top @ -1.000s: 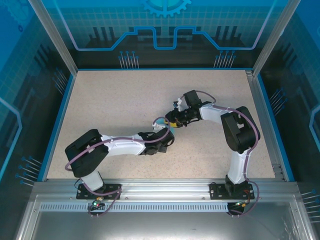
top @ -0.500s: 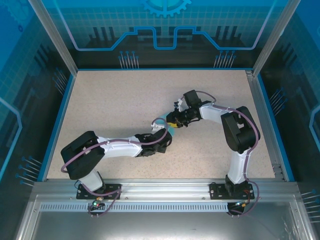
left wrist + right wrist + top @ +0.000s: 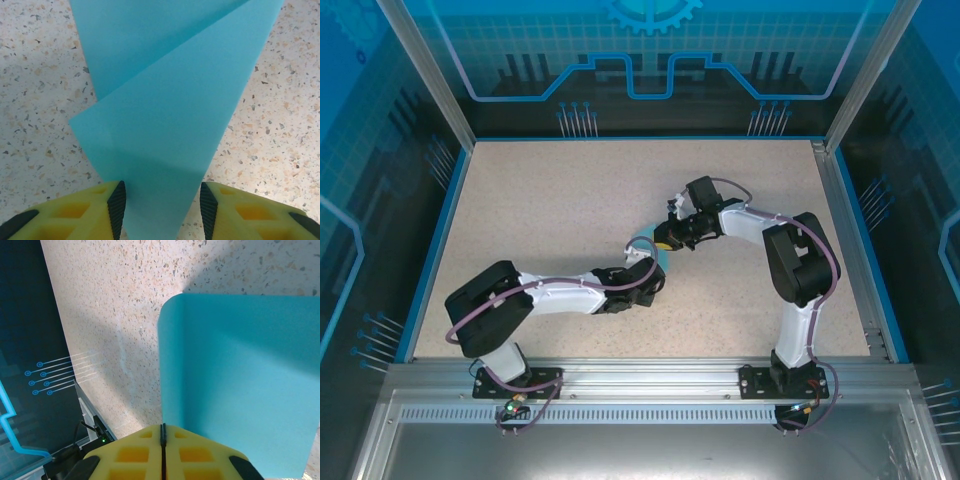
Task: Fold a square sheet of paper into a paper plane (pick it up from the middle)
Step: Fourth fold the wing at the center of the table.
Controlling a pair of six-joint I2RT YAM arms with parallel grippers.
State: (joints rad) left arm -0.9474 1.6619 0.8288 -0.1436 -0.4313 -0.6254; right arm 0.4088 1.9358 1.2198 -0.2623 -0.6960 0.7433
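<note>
Straddling the tapered end of the folded cyan sheet of paper (image 3: 165, 125) with the left end effector (image 3: 162, 200), yellow fingers part-open, grip impossible to tell; pinching its smooth curved fold with the right end effector (image 3: 162, 432), fully closed; hovering over mid-table (image 3: 550, 200), speckled and stone-like.

Seen from above: a pale, speckled table (image 3: 550, 200), hemmed by blue edging (image 3: 438, 250) on the left, far and right sides and by an aluminium rail (image 3: 650, 372) along the near edge. Near the middle, folded cyan paper (image 3: 643, 246), with soft shadow on the surface just beside it; unclear whether resting on the top or lifted off it. Up close, a cream ground flecked with brown and grey.
</note>
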